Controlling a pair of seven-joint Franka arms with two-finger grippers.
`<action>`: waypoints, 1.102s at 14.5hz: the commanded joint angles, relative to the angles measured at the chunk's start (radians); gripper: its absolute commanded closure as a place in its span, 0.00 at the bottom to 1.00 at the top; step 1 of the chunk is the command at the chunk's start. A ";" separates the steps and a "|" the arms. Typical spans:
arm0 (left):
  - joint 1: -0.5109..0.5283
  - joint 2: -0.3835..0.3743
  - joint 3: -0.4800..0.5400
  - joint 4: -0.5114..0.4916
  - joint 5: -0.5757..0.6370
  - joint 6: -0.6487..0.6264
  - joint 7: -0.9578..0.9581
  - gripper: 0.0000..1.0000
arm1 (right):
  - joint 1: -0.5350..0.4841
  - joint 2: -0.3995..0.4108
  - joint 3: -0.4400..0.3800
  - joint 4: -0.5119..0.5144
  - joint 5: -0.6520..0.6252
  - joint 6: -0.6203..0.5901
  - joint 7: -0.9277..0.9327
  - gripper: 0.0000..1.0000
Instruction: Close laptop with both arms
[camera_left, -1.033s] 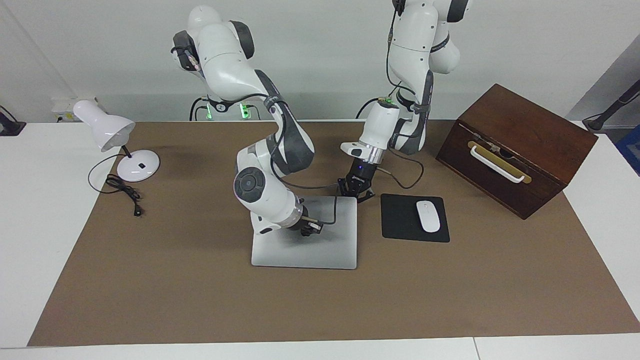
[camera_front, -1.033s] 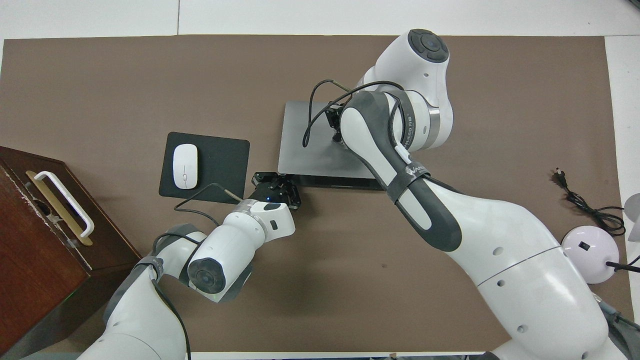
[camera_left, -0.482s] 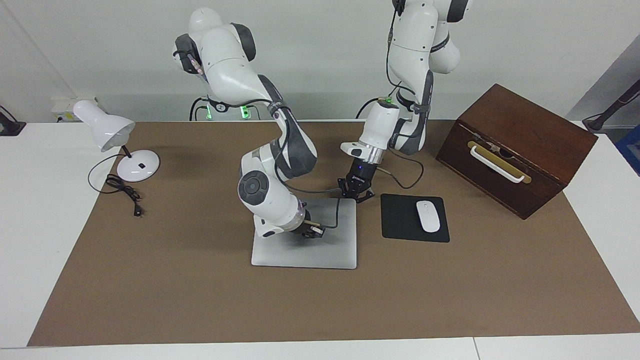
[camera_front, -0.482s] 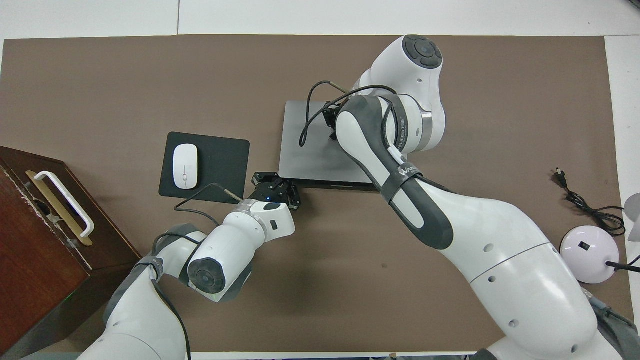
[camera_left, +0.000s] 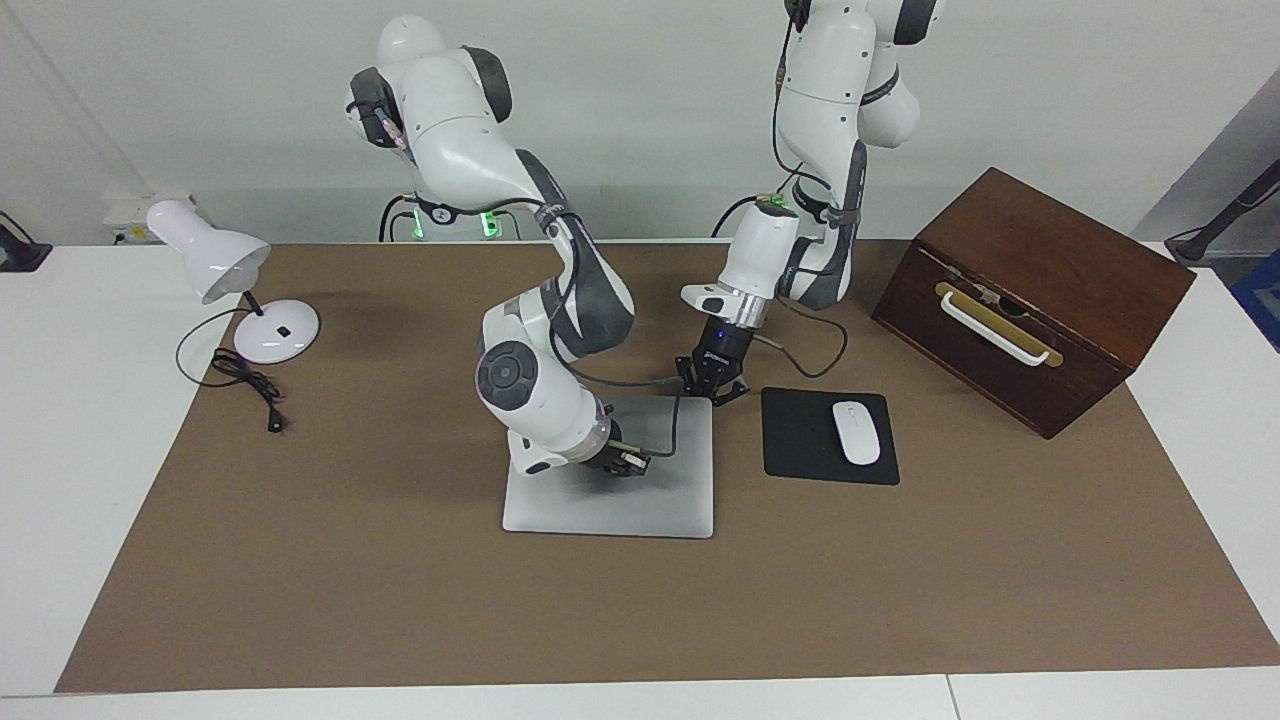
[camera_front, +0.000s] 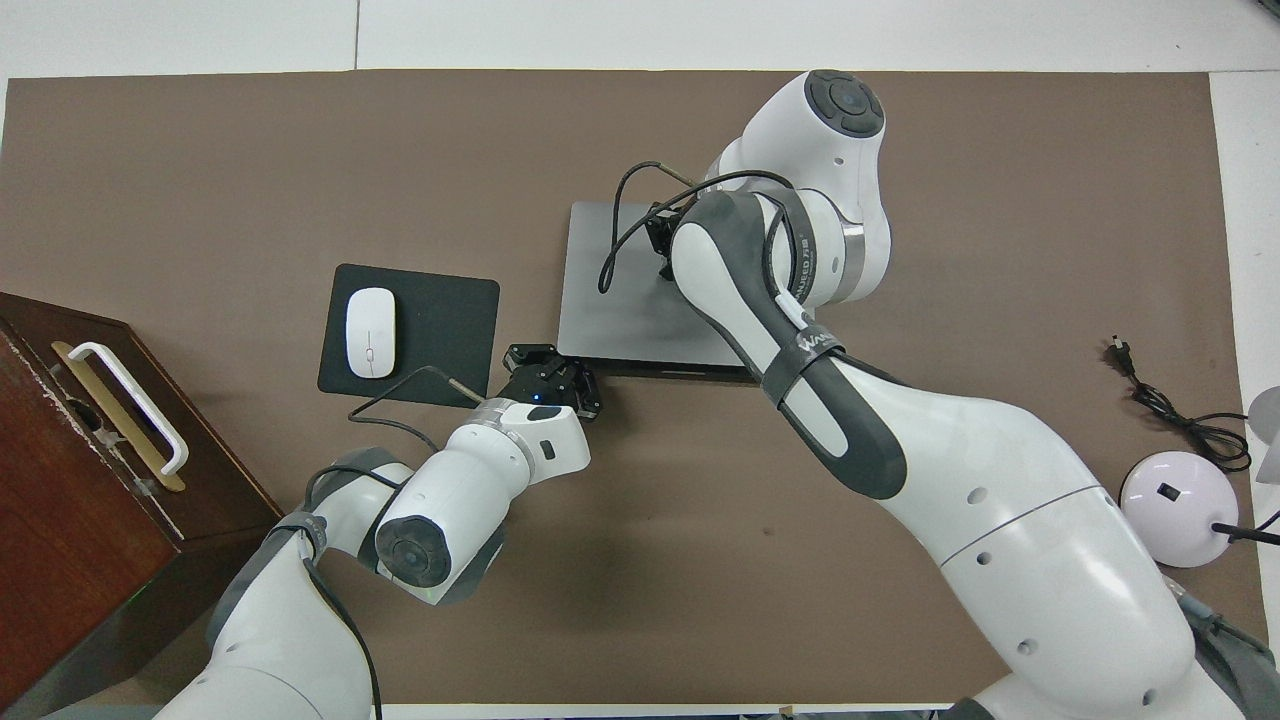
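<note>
The silver-grey laptop (camera_left: 620, 505) lies in the middle of the brown mat with its lid down flat or nearly flat; no keyboard shows. It also shows in the overhead view (camera_front: 610, 300). My right gripper (camera_left: 625, 462) rests on the lid near its middle, and my right forearm half hides it in the overhead view (camera_front: 660, 245). My left gripper (camera_left: 712, 385) points down at the laptop's corner nearest the robots, toward the left arm's end. It also shows in the overhead view (camera_front: 548, 372), by that corner.
A black mouse pad (camera_left: 800, 440) with a white mouse (camera_left: 857, 432) lies beside the laptop toward the left arm's end. A brown wooden box (camera_left: 1030, 300) stands further that way. A white desk lamp (camera_left: 240, 290) and its cord (camera_left: 245, 385) are at the right arm's end.
The right arm has moved only very slightly, its gripper staying on the lid. The lid has settled a little flatter. The left arm has not moved.
</note>
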 joint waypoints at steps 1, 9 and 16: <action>0.040 0.085 0.006 0.028 0.022 0.001 0.013 1.00 | -0.003 -0.010 0.005 -0.002 0.024 0.001 -0.005 1.00; 0.040 0.079 0.005 0.020 0.022 0.000 -0.001 1.00 | -0.024 -0.107 -0.111 0.107 -0.001 -0.327 -0.069 1.00; 0.049 0.031 0.005 -0.007 0.022 -0.006 -0.024 1.00 | -0.037 -0.200 -0.147 0.123 -0.209 -0.398 -0.293 0.91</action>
